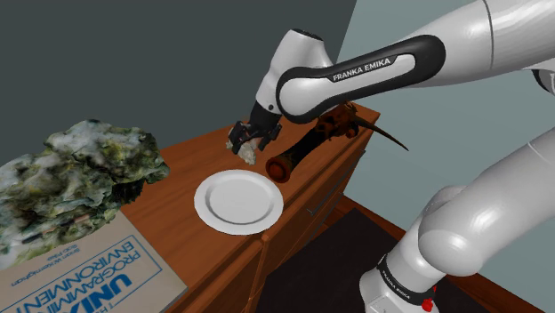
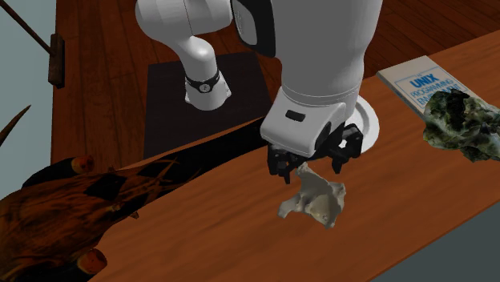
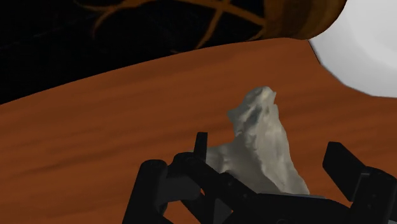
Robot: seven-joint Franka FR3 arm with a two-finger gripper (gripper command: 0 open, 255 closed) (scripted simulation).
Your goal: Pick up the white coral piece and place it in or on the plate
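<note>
Coral piece (image 2: 316,200), pale grey-white and knobbly, lies on the brown wooden worktop (image 2: 200,228). It is away from the edges and near the white plate (image 1: 238,201), which sits at the long edge on the stand's side. Black gripper (image 2: 311,170) hangs directly over the coral, released. Its fingers stand apart on either side of the upper lobe, and the wrist view shows a gap beside one finger. Dark gnarled branch (image 1: 307,149) lies towards one end of the worktop. A mossy rock (image 1: 76,178) and a book (image 1: 84,271) occupy the other end.
</note>
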